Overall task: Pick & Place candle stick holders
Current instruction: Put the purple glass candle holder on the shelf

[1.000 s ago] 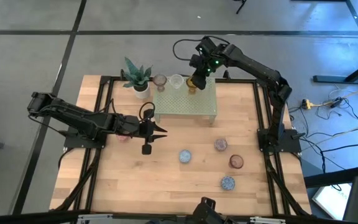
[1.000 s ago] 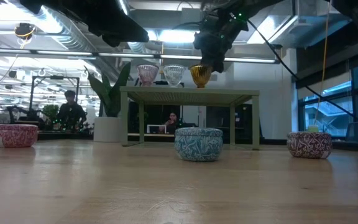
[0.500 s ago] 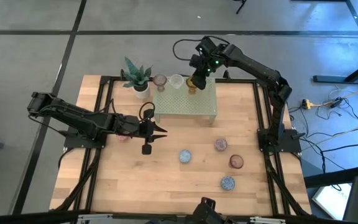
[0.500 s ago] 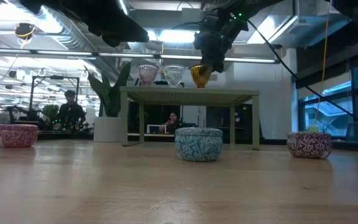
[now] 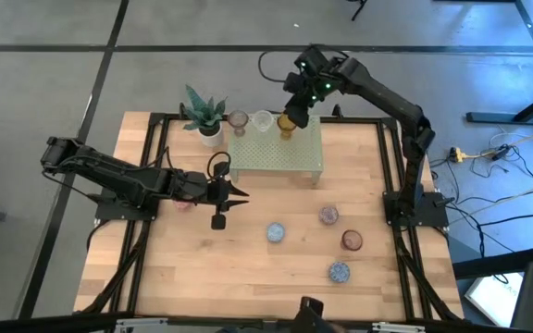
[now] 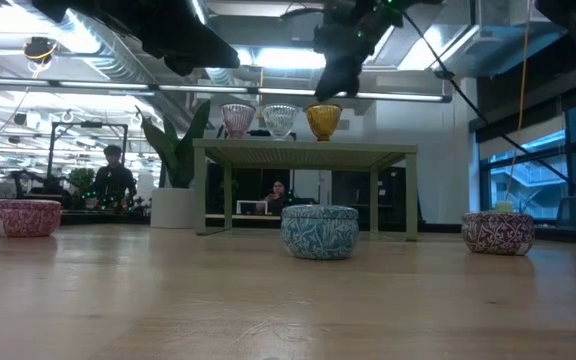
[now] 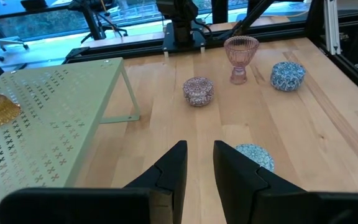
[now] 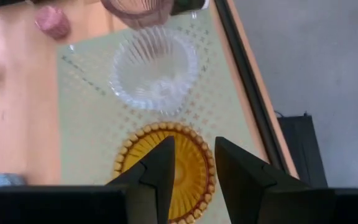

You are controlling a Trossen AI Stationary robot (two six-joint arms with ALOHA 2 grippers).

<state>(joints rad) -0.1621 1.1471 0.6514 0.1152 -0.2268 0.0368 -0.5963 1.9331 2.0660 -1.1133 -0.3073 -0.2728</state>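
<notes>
We look down on a pale wooden bench (image 5: pixel 248 268) inside a black frame. At its upper centre stands a pale green perforated stand (image 5: pixel 290 159), with a small potted plant (image 5: pixel 202 116) just beside it at the upper left. The left arm reaches in from the left edge of the frame, and its end effector (image 5: pixel 236 192) hangs over the bench left of centre, below the stand's lower left corner; in its wrist view its two fingers (image 7: pixel 173 168) stand slightly apart with nothing between them. The right arm descends from the right side, and its end effector (image 5: pixel 290 118) hovers at the top centre, above the amber holder (image 5: pixel 286 132); its fingers (image 8: pixel 160 168) are parted a little, clear of the amber rim and holding nothing. Three candle stick holders stand in a row along the stand's upper edge: a pinkish-brown one (image 5: pixel 238 120), a clear ribbed one (image 5: pixel 263 120) and the amber one. In the lower right of the frame, on bare wood, lie a speckled blue holder (image 5: pixel 275 231), a speckled pink holder (image 5: pixel 328 215), a pinkish stemmed glass holder (image 5: pixel 352 240) and another blue speckled holder (image 5: pixel 339 272). A red speckled holder (image 6: pixel 25 216) sits at the left edge of the low view.
</notes>
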